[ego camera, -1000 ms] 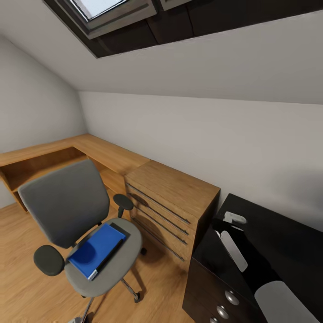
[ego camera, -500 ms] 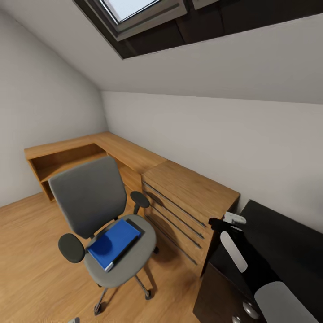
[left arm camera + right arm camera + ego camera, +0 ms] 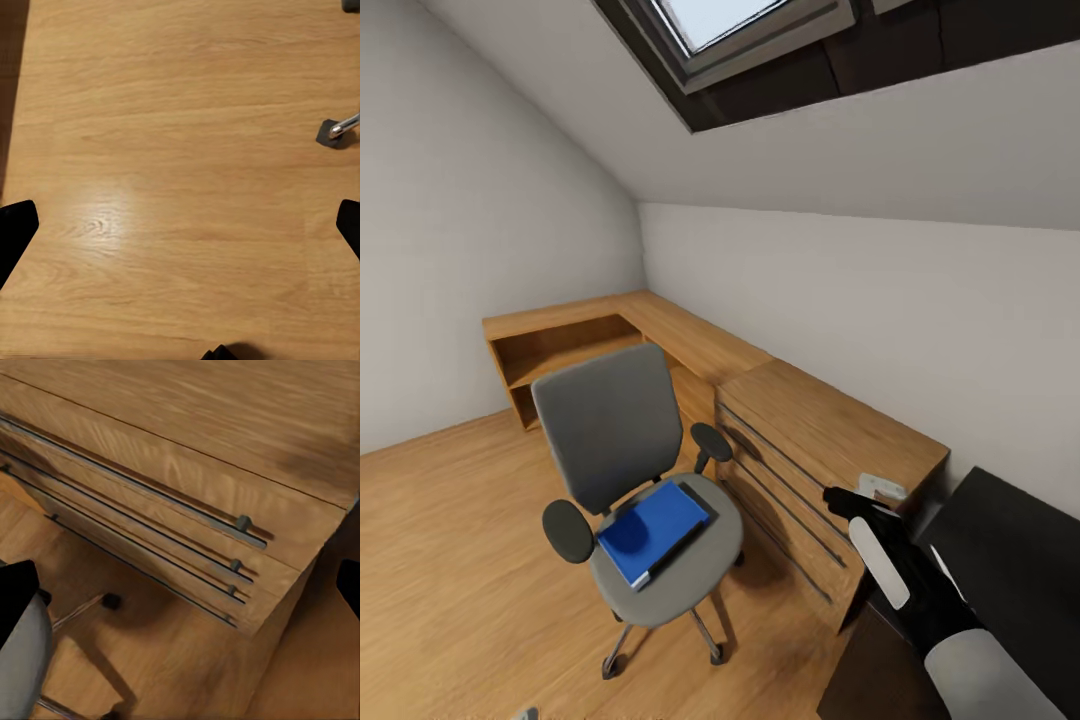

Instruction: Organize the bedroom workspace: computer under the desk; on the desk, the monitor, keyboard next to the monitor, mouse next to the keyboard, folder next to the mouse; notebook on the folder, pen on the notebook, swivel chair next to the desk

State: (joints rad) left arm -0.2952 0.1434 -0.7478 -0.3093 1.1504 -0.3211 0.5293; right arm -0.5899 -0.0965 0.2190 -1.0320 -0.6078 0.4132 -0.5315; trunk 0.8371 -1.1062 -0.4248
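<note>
blue and flat, the folder (image 3: 656,533) lies on the seat of the swivel chair (image 3: 635,470), a bit crooked, with its white page edge toward the front of the seat. it is not on the desk (image 3: 1010,560) yet, so that job is not done. the chair stands on the wooden floor (image 3: 450,560), just beside the wooden chest (image 3: 830,450) with long bar handles — near the black desk, whose corner shows next to the chest.

the right arm (image 3: 920,590) reaches forward over the desk corner, toward the chest. in the right wrist view the right gripper (image 3: 180,585) has its dark fingertips at the two far sides, so it is spread wide and holds nothing. it looks at the chest drawers, and a bit of the grey chair seat shows at one side.

the left gripper (image 3: 180,225) is spread wide too — nothing between its tips, just bare floor and one chair wheel (image 3: 334,132). my guess is that both are apart because the robot wants to pick up the folder next.
</note>
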